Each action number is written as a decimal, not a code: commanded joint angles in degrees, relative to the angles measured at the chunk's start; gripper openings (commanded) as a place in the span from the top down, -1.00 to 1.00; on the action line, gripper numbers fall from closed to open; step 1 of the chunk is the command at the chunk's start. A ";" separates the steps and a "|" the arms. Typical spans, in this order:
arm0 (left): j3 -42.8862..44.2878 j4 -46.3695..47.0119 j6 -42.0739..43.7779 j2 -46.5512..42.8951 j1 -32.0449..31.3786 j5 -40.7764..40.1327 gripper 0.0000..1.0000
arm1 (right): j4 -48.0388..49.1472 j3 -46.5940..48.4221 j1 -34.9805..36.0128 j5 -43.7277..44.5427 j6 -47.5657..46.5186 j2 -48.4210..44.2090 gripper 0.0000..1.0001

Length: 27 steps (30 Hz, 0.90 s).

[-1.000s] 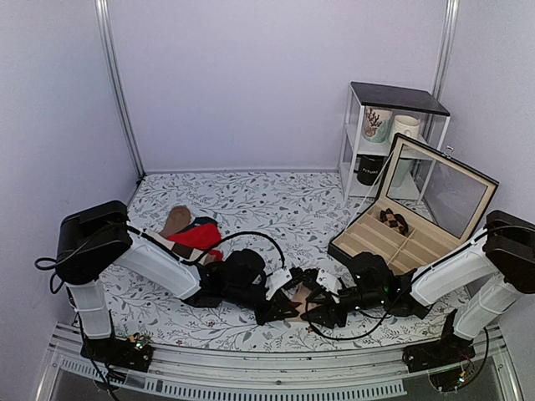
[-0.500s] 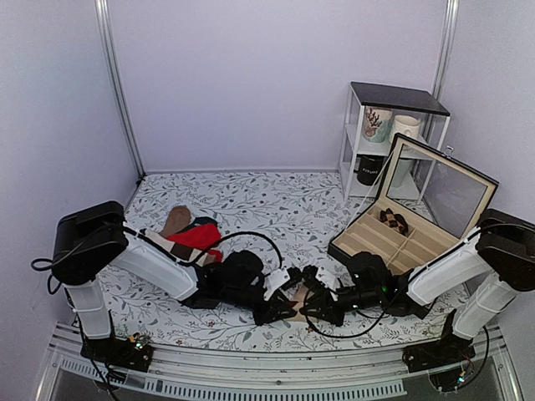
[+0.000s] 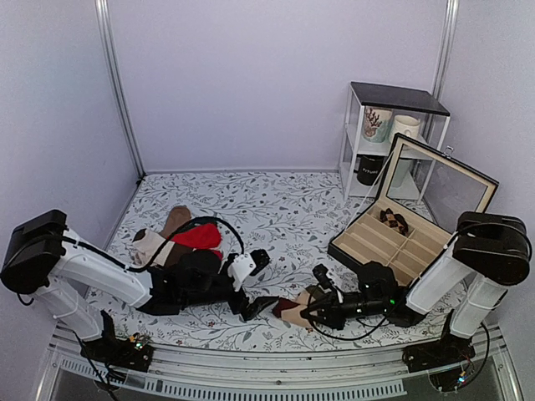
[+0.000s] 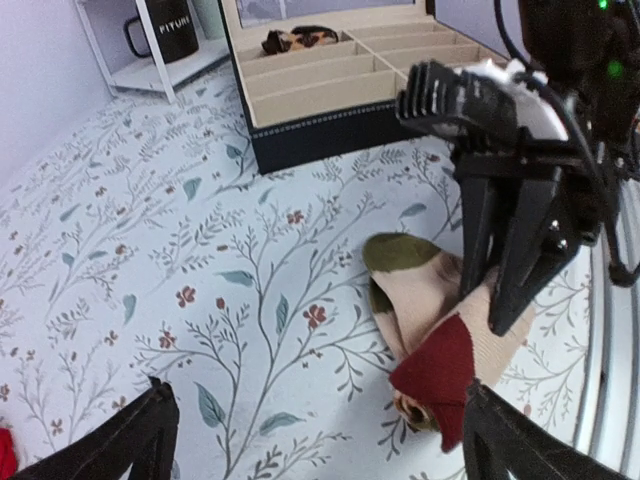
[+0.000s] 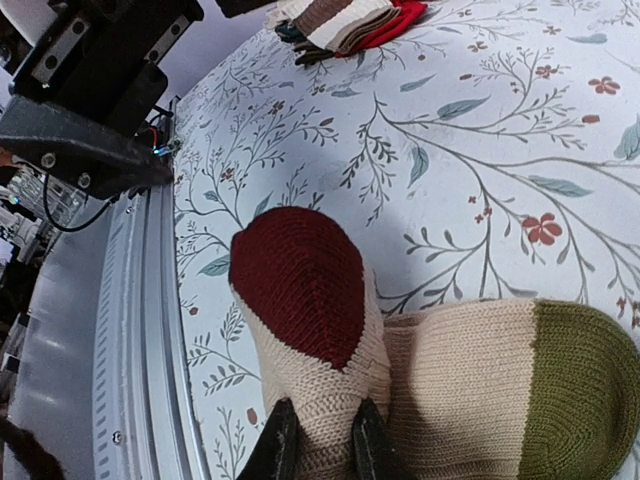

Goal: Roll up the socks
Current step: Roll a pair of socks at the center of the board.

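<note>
The socks [image 3: 292, 310] lie folded near the table's front edge: tan-beige, with a maroon toe [image 5: 300, 290] and an olive band [image 5: 580, 390]. My right gripper [image 5: 320, 445] is shut on the tan fabric just below the maroon toe; from above it [image 3: 307, 311] sits at the bundle's right side. My left gripper [image 4: 330, 440] stands wide open just left of the socks [image 4: 430, 320], its right finger [image 4: 510, 440] close to the maroon part without gripping it. From above, the left gripper [image 3: 257, 282] is next to the bundle.
A pile of other socks [image 3: 180, 238], red and brown-banded, lies at the left behind the left arm. An open compartment box [image 3: 401, 238] with one rolled pair stands at the right, and a small shelf [image 3: 389, 134] with mugs behind it. A metal rail [image 5: 140, 330] runs along the front edge.
My left gripper has opened wide, let go of the socks and drawn back to the left. My right gripper has closed on the sock.
</note>
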 commanded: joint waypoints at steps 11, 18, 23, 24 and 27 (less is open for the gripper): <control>-2.28 11.28 3.36 1.25 0.16 18.05 -0.99 | 21.51 -11.70 0.31 -0.96 21.38 18.11 0.78; 2.73 7.08 7.32 8.12 -0.25 25.18 -0.79 | 18.39 -10.96 0.25 -0.83 22.04 18.45 0.78; 4.67 9.56 7.60 14.07 -0.35 23.17 -0.80 | 17.61 -11.10 0.31 -0.74 21.96 18.43 0.78; 4.51 10.75 7.63 14.60 -0.34 23.23 -0.80 | 17.67 -11.19 0.29 -0.74 21.92 18.45 0.78; 4.45 12.33 8.22 15.73 -0.35 23.36 -0.80 | 17.65 -11.39 0.28 -0.72 21.80 18.46 0.79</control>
